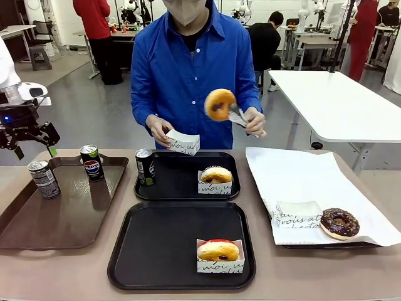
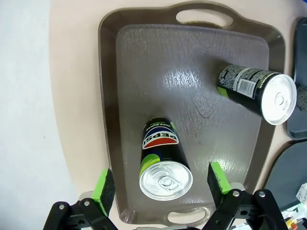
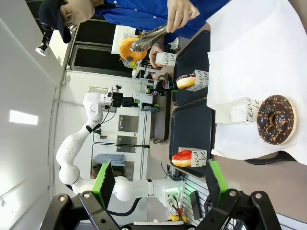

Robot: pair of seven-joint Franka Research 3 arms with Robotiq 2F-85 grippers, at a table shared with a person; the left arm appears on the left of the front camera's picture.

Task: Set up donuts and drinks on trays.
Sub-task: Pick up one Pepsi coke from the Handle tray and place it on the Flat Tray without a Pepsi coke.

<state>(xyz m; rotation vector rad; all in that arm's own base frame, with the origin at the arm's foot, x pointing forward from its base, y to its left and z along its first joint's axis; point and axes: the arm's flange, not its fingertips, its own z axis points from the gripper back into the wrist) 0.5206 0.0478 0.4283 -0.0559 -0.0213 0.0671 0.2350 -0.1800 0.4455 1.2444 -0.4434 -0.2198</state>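
My left gripper (image 1: 35, 149) hangs open above the left can (image 1: 44, 179) on the brown tray (image 1: 69, 219). In the left wrist view the gripper (image 2: 161, 182) straddles that Pepsi can (image 2: 162, 148) from above without touching it; a second can (image 2: 256, 91) stands farther along. A third can (image 1: 145, 167) and a sleeved donut (image 1: 216, 175) sit on the far black tray (image 1: 182, 188). The near black tray (image 1: 163, 238) holds a red-iced sleeved donut (image 1: 218, 251). The person holds a golden donut (image 1: 220, 104) in tongs and a sleeve (image 1: 183, 143). My right gripper (image 3: 159, 177) is open, empty.
A chocolate donut (image 1: 339, 222) and an empty paper sleeve (image 1: 299, 214) lie on white paper (image 1: 301, 175) at the right. The person stands close at the table's far edge. A white table (image 1: 338, 103) stands behind on the right.
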